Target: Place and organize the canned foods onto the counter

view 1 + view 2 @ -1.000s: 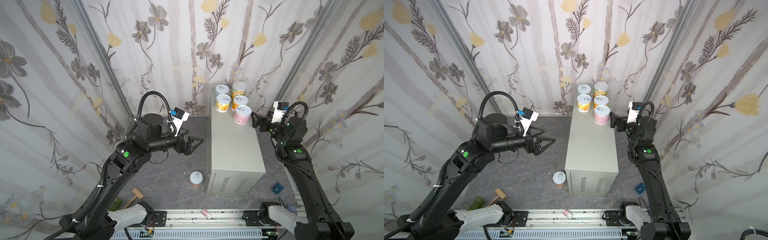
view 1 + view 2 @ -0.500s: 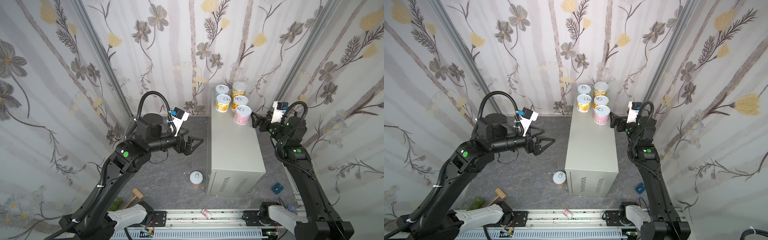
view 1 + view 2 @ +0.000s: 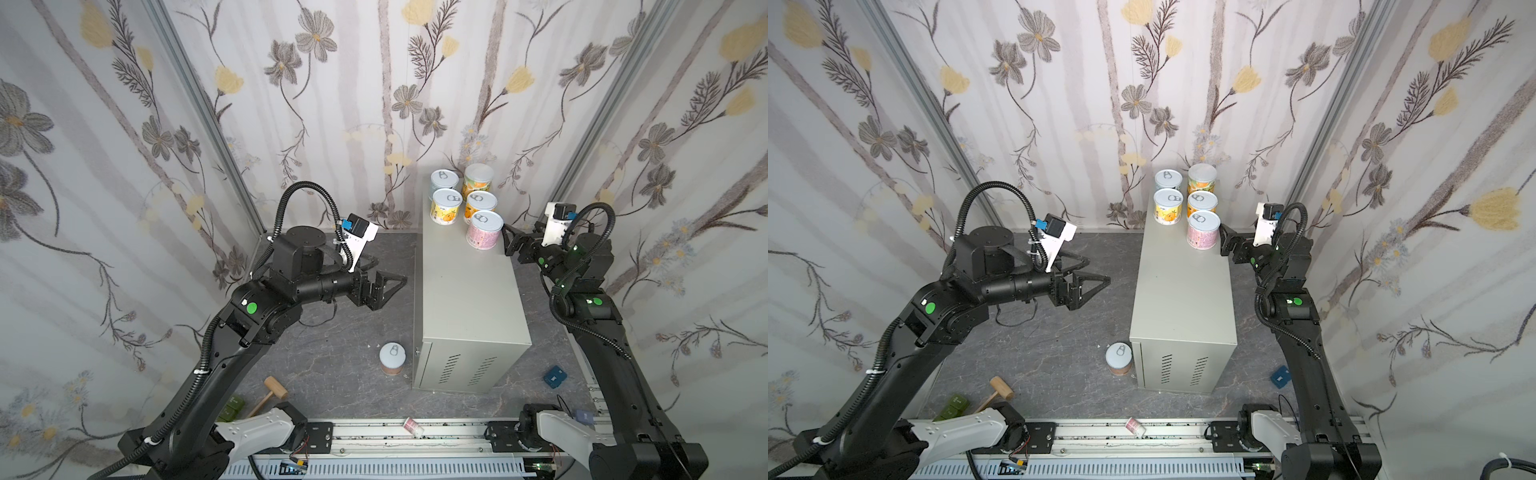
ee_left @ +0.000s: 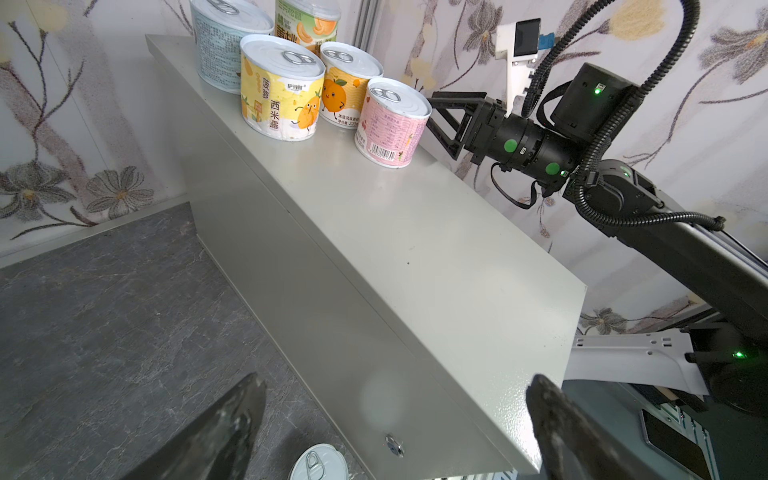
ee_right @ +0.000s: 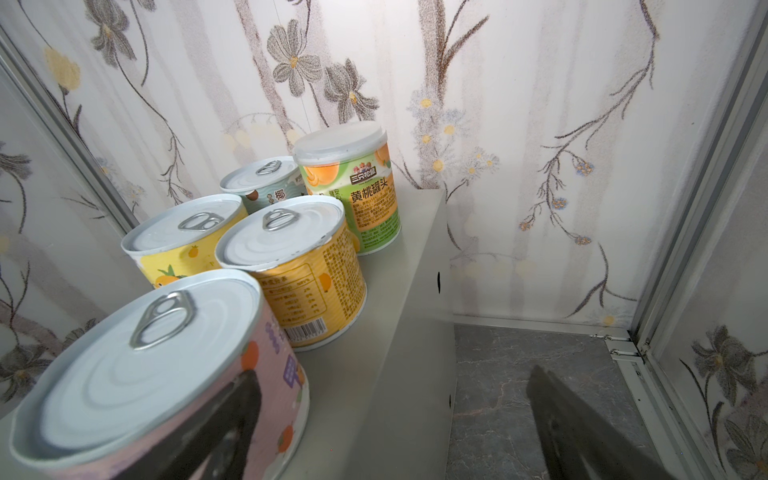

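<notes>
**Counter** (image 3: 465, 291): grey cabinet standing on the floor (image 3: 332, 340), right of centre in both top views, with vent slots on its near face.

**Left pincer** (image 3: 390, 270): jaws spread wide and empty. It hangs over the floor at 9 o'clock of the counter, apart from it.

**Right pincer** (image 3: 507, 239): jaws also spread, holding nothing. It sits at 3 o'clock of the pink can (image 3: 484, 230), just beside it. In the right wrist view one finger (image 5: 216, 419) crosses in front of that can's wall, while the other lies past the counter's edge, above the floor. Whether it touches the can cannot be told.

**Cans**: five stand upright in two close rows at the counter's 12 o'clock end.
- The orange can (image 3: 480, 205) is at 12 o'clock of the pink can.
- The green can (image 3: 478, 180) is at 12 o'clock of the orange can. It is taller and has a plain cap.
- The yellow can (image 3: 446, 205) is at 9 o'clock of the orange can.
- The blue can (image 3: 444, 183) is at 12 o'clock of the yellow can.
- The sixth can (image 3: 392, 357) stands upright on the floor, just beside the counter's 7 o'clock corner.

**Mallet** (image 3: 270, 392): lies on the floor at 8 o'clock of the sixth can, well apart from it.

**Blue block** (image 3: 555, 376): lies on the floor at 4 o'clock of the counter.
</notes>
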